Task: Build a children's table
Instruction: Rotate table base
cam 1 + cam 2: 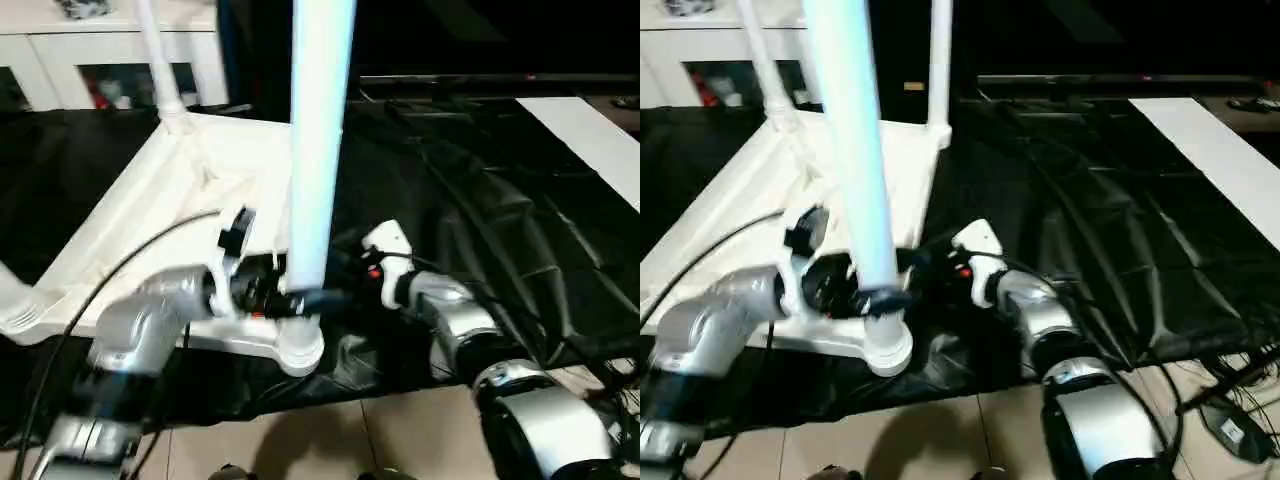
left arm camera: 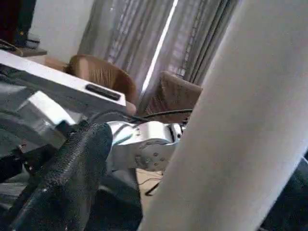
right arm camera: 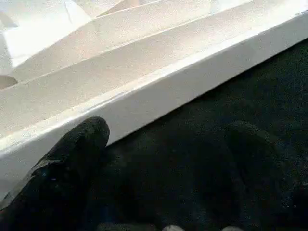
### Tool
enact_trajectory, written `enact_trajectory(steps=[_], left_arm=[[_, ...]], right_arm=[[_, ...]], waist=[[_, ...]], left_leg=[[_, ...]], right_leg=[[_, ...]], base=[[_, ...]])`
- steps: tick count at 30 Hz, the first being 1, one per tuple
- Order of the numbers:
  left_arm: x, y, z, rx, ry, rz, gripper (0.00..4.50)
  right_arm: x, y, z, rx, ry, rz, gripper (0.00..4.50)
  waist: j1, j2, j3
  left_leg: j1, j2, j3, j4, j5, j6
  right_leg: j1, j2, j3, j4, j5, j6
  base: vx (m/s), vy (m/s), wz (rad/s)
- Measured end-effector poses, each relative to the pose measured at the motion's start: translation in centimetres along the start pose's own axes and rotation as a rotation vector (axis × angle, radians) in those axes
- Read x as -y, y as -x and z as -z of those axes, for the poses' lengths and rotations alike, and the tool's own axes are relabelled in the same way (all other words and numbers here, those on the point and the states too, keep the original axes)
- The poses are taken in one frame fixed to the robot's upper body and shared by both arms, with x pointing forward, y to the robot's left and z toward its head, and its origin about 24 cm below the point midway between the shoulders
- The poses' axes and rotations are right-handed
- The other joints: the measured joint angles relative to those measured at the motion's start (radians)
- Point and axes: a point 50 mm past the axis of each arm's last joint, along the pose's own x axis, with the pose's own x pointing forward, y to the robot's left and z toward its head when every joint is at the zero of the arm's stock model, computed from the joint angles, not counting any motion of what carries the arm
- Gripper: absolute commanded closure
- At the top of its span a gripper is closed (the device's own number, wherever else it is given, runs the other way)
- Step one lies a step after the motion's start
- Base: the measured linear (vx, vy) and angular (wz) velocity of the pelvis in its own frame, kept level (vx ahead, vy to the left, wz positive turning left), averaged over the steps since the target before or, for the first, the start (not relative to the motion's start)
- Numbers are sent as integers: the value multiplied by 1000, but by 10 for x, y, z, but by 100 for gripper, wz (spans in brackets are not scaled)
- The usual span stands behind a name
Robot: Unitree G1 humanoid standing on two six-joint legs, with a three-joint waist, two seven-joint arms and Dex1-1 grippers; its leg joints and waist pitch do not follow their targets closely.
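Nearest me, the left tool [image 1: 300, 297] is spread wide around the base of the front leg [image 1: 318, 150], which stands in the corner socket [image 1: 298, 350]. The right tool [image 3: 163, 159], also wide and holding nothing, sits beside the top's [image 1: 150, 200] rim on the black sheet [image 1: 480, 220]. The hollow plastic looks light, stiff and slick; gripping low near the socket seems best. Farther back, another leg [image 1: 160, 60] stands.

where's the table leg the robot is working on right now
In the left eye view, the leg stands upright in the near corner socket of the upturned tabletop, between the left gripper and right gripper.
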Motion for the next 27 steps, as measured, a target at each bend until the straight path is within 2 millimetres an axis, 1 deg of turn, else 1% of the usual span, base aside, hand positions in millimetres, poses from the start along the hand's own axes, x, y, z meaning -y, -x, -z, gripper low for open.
enact_trajectory(steps=[1, 3, 4, 5, 7, 9, 10, 11, 12, 15, 17, 18, 20, 22, 24, 27], left_arm=[[-1, -3, 0, -2, -6, 4, 0], [-6, -16, 0, 0, -23, 21, 0], [-10, -26, 0, -4, -41, 29, 0], [-13, -39, 0, -5, -68, 30, 0], [-15, -52, 0, -9, -95, 29, 0], [-19, -68, 1, 3, -118, 8, 0], [-22, -75, 1, 10, -125, -9, 0], [-24, -80, 2, 8, -139, -29, 0], [-26, -87, 3, 10, -159, -57, 0], [-32, -98, 3, 18, -219, -120, 0], [-34, -98, 4, 13, -230, -132, 0], [-35, -96, 5, 3, -243, -142, 0], [-36, -90, 5, -26, -268, -145, 0], [-36, -78, 8, -97, -293, -131, 0], [-37, -61, 16, -171, -305, -141, 0], [-38, -41, 25, -278, -328, -143, 0]], right_arm=[[1, 0, 0, 2, 3, 3, 7], [4, 5, -2, 15, 16, 24, 7], [9, 10, -1, 23, 21, 45, 7], [15, 17, -1, 30, 27, 68, 7], [20, 23, -6, 53, 42, 82, 7], [26, 33, -9, 72, 67, 88, 7], [30, 40, -9, 70, 77, 91, 7], [33, 46, -9, 68, 84, 95, 7], [37, 54, -8, 59, 100, 100, 7], [43, 73, -4, 27, 130, 102, 7], [44, 81, -1, 7, 137, 97, 7], [44, 89, 2, -11, 143, 91, 7], [42, 98, 5, -39, 152, 71, 7], [39, 106, 6, -65, 170, 46, 7], [38, 115, 8, -99, 181, 32, 7], [32, 120, 7, -123, 200, -1, 7]], waist=[[2, -1, 0], [13, -2, 1], [25, -2, 1], [32, -2, 1], [30, -1, 1], [29, 1, 1], [31, 3, 2], [28, 4, 2], [29, 6, 1], [25, 11, 1], [20, 15, -1], [19, 18, -1], [18, 19, -1], [18, 20, -2], [19, 20, -2], [26, 20, -2]], left_leg=[[0, 0, 0, 0, 0, 0], [-1, 0, 0, 1, 0, 0], [-2, -1, 1, 2, 0, 0], [-2, -1, 2, 2, 0, 1], [-2, -1, 3, 4, 0, 1], [-2, -1, 2, 6, -1, 2], [-3, -1, 2, 7, -1, 3], [-3, -1, 2, 8, -1, 3], [-4, -1, 1, 9, -1, 4], [-3, -1, 1, 9, -2, 5], [-3, -1, 0, 8, -2, 5], [-2, -1, 0, 8, -2, 5], [-3, -1, -1, 7, -2, 5], [-2, 0, -1, 6, -2, 5], [-2, 0, -1, 5, -2, 5], [-3, 0, -1, 6, -2, 5]], right_leg=[[0, 0, 0, 0, 0, 0], [0, -1, -1, 0, 0, 0], [1, -2, -1, -1, 0, 0], [2, -3, 0, -1, 0, 0], [2, -4, 2, -1, 0, 0], [4, -4, 1, -2, 0, 0], [5, -4, 1, -2, 0, 1], [5, -4, 1, -3, 0, 1], [6, -3, 0, -3, 0, 1], [6, -3, -1, -4, 0, 1], [6, -3, 0, -3, 0, 2], [6, -2, -1, -3, -1, 3], [5, -2, -2, -3, -1, 3], [5, -1, -2, -3, -2, 4], [5, -1, -2, -3, -4, 9], [4, -2, -1, -3, -5, 9]], base=[[0, 0, 0], [0, 0, 0], [0, 0, 0], [0, 0, 0], [0, 0, 0], [0, 0, 0], [0, 0, 0], [0, 0, 0], [0, 0, 0], [0, 0, 0], [0, 0, 0], [0, 0, 0], [0, 0, 0], [0, 0, 0], [0, 0, 0], [0, 0, 0]])
